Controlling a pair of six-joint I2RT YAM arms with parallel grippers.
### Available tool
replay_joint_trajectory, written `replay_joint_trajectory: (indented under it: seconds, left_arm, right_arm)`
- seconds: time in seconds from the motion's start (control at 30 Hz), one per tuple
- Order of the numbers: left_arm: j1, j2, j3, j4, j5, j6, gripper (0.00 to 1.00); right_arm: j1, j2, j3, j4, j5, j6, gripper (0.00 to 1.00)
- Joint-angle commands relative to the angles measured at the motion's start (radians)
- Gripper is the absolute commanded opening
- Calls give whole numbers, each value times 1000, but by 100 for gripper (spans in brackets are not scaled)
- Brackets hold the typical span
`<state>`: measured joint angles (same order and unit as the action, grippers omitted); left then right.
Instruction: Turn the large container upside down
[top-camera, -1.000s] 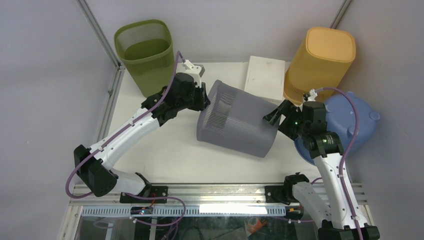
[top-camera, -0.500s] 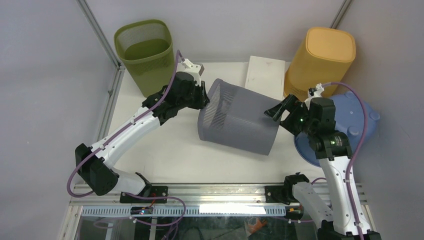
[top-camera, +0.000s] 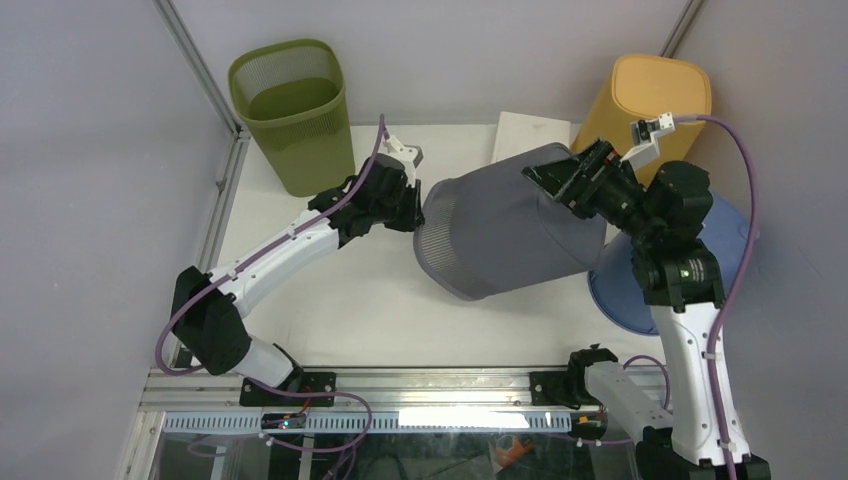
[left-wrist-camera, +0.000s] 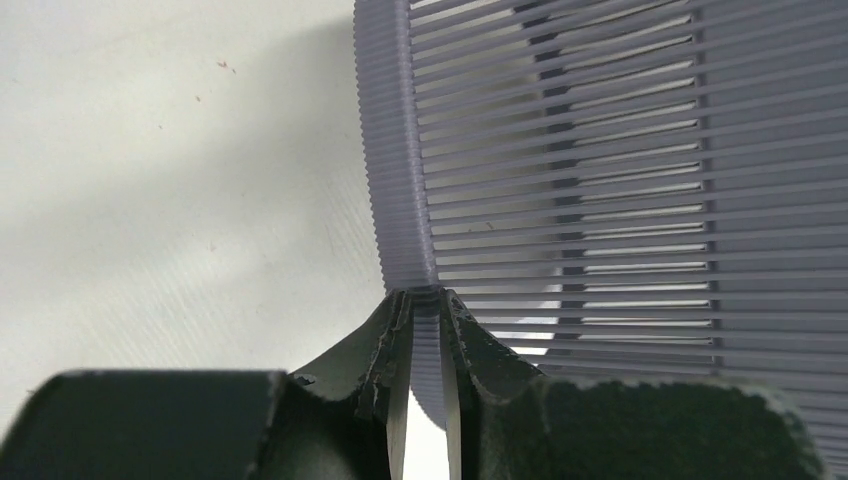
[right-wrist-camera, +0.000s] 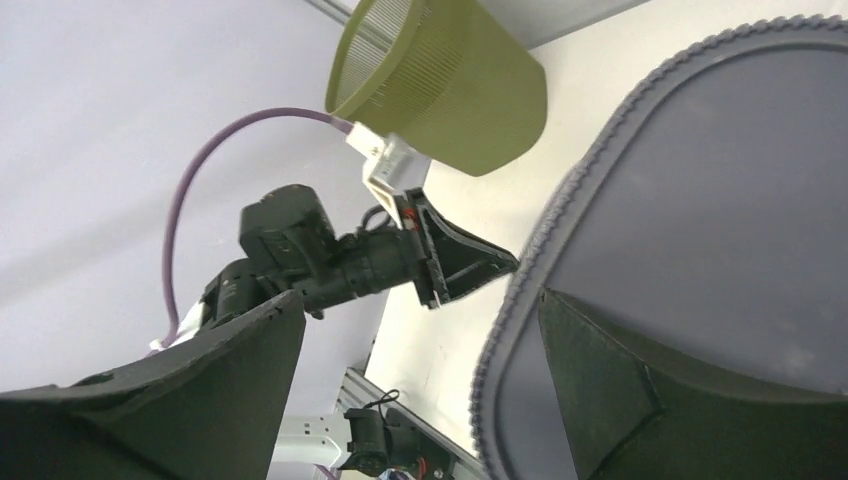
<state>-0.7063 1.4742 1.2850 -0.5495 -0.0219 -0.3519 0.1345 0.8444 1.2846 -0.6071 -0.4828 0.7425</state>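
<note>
Your left claw (top-camera: 415, 208) stays clamped on the rim of the large grey slatted plastic container (top-camera: 510, 235), and your right claw (top-camera: 562, 178), fingers apart, has raised its base above the white counter (top-camera: 340, 310), so it looks about half turned.

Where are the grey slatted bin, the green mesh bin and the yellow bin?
grey slatted bin (top-camera: 520, 225), top external view, side wall
green mesh bin (top-camera: 312, 155), top external view, outer front wall
yellow bin (top-camera: 660, 90), top external view, closed top face

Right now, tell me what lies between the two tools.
The large grey container, lying sideways: the left tool pinches its rim and the right tool is at its base end. The top view shows it.
</note>
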Motion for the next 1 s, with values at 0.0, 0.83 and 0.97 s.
replay_joint_trajectory:
  seconds: [0.0,0.83,0.97]
  left_arm:
    - [-11,18,-19,56,84,-12,17]
    - [-17,147,-39,131,133,-36,18]
    - [-48,197,19,131,129,-10,18]
  right_arm:
    - [12,60,-43,224,-112,73,91]
    - [77,68,86,-124,222,-219,92]
    - [77,51,151,-245,376,-294,92]
